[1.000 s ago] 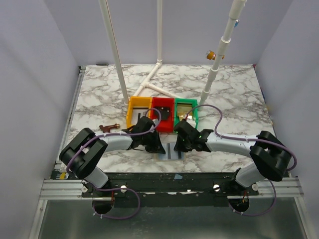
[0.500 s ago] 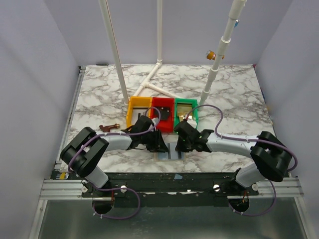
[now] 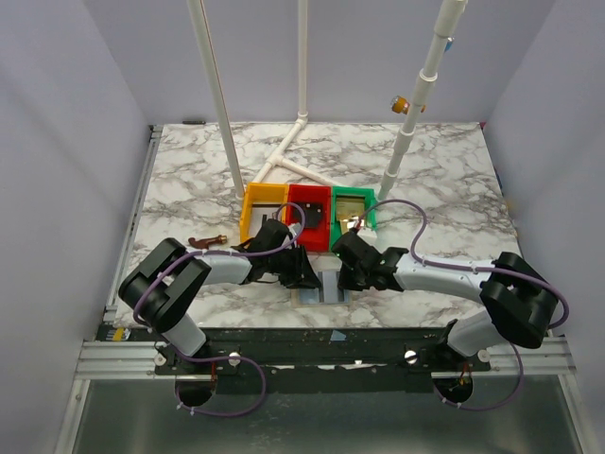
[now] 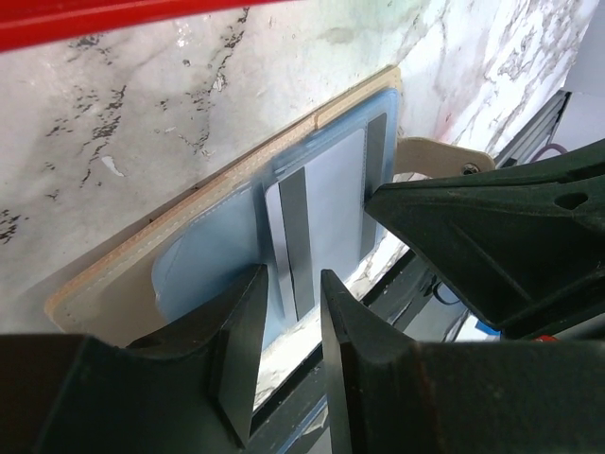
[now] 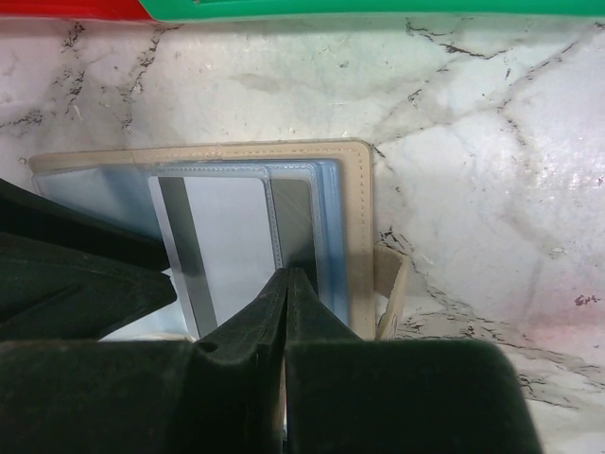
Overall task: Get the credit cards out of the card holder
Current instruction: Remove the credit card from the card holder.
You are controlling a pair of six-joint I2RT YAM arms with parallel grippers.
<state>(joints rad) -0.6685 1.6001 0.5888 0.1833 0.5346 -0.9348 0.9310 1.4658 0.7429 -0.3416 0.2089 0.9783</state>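
The card holder lies open on the marble table, just in front of the red tray and the green tray. A grey striped card sits in its clear sleeve. Left gripper: fingers slightly parted over the card. Right gripper: fingers closed together, tips at the card's edge.

The card holder lies open at the tabletop's edge, near the red tray. The left gripper's jaws stand slightly apart over its grey striped card; the right gripper's tip touches the holder.
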